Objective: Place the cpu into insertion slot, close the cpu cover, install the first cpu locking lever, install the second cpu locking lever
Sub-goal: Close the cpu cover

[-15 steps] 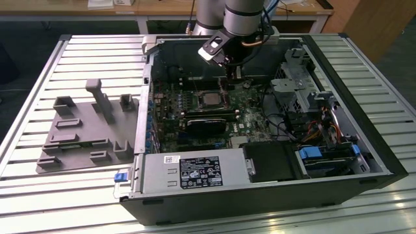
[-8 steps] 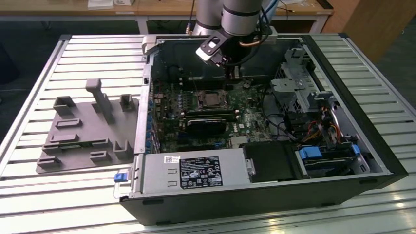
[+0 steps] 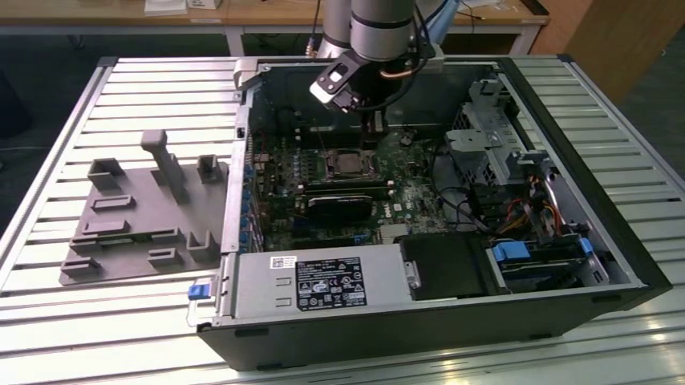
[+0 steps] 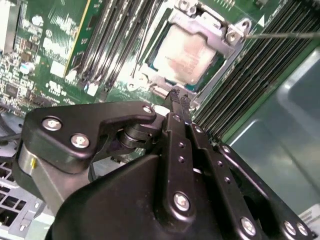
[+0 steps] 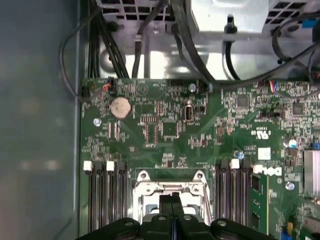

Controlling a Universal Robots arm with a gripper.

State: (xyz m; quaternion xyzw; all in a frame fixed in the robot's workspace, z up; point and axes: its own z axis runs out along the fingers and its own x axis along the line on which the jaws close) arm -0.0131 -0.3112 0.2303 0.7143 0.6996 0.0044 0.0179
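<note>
Gripper (image 4: pixel 178 98) fingers together, tips just short of the cpu cover (image 4: pixel 200 21), which I see closed over the cpu (image 4: pixel 187 52).

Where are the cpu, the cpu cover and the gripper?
cpu (image 4: pixel 187 52), second wrist view, metal top.
cpu cover (image 4: pixel 200 21), second wrist view, frame edge.
gripper (image 4: pixel 178 97), second wrist view, between its tips.

The cpu (image 4: pixel 184 56) has a pale, dull-satin metal top, framed by the brighter silvery sheet metal of the cpu cover (image 4: pixel 200 22). The motherboard (image 5: pixel 165 107) is glossy green laminate. The gripper (image 4: pixel 178 99) is matt black metal with shiny screw heads. The bench (image 3: pixel 128 88) is ribbed, pale brushed metal, and the fixture tray (image 3: pixel 134 210) looks like matt grey plastic.
</note>
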